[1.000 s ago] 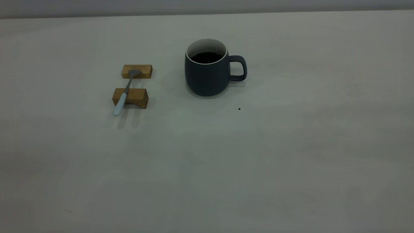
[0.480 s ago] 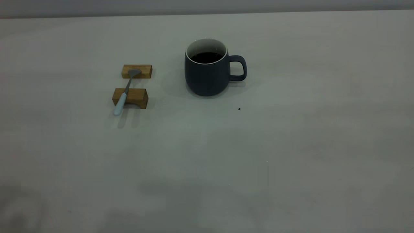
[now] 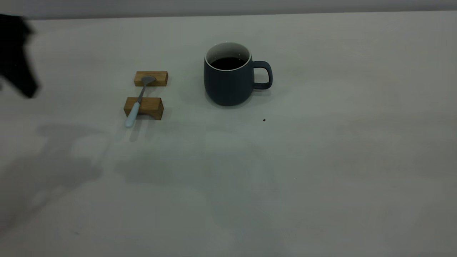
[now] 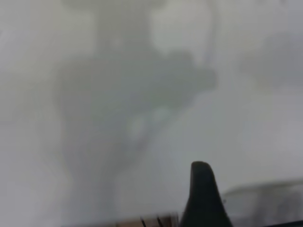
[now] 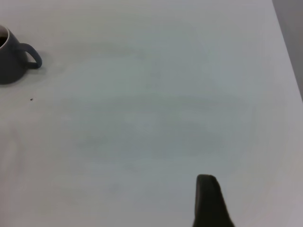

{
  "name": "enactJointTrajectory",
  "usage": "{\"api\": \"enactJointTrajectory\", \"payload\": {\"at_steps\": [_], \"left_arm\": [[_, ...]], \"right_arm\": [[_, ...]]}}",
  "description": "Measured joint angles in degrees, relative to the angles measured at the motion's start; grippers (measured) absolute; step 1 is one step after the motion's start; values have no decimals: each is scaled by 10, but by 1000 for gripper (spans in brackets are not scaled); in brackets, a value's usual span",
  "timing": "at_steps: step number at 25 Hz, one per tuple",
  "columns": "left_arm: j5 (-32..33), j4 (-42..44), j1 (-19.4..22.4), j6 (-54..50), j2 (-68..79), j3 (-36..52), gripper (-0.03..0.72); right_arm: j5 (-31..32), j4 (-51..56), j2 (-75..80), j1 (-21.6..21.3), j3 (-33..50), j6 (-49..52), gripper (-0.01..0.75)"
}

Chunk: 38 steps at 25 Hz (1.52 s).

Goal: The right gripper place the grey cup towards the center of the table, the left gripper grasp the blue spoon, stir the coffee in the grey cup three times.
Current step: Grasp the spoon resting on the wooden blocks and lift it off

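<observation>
1. Nearest the outside camera, the worktop (image 3: 321, 185) is bare off-white, with soft shadows of an arm lying on its left side.
2. A little farther in, a tiny dark speck (image 3: 264, 120) sits on the worktop, just in front of the cup.
3. Next comes the blue spoon (image 3: 137, 103). It lies across two wooden blocks (image 3: 144, 107), with its pale handle poking out toward the camera and its bowl on the far block.
4. To the right of the spoon stands the grey cup (image 3: 228, 80), upright, handle pointing right, with dark coffee (image 3: 227, 63) inside. It looks close to the middle of the worktop.
5. At the far left edge hangs the left gripper (image 3: 18, 57) — a dark shape, well apart from the spoon. I cannot tell how its jaws stand.
6. The right gripper (image 5: 208, 201) shows only one dark finger in its own wrist view, well apart from the cup, so I cannot tell its jaws either.
7. The step in hand looks like the very start — nothing is held. Next, I think the left gripper must reach the spoon's handle and take hold gently.
</observation>
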Motion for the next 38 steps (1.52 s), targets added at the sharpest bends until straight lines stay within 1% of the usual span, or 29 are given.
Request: {"api": "enactJointTrajectory", "payload": {"at_steps": [3,5,8,12,18,23,29,34,38], "left_arm": [[-1,-3,-33,-4,92,-69,585],[6,-4,-47,-13,144,-118,585],[13,-4,-60,-31,205,-171,585],[2,-4,-75,-49,252,-208,585],[-27,2,-88,-79,306,-224,585],[-62,4,-88,-90,312,-228,585],[-73,4,-88,-91,334,-229,585],[-100,4,-88,-91,355,-231,585],[-102,2,-88,-91,373,-244,585]], "right_arm": [[0,0,0,0,0,0,511],[0,0,0,0,0,0,511],[0,0,0,0,0,0,511],[0,0,0,0,0,0,511],[0,0,0,0,0,0,511],[0,0,0,0,0,0,511],[0,0,0,0,0,0,511],[0,0,0,0,0,0,511],[0,0,0,0,0,0,511]]}}
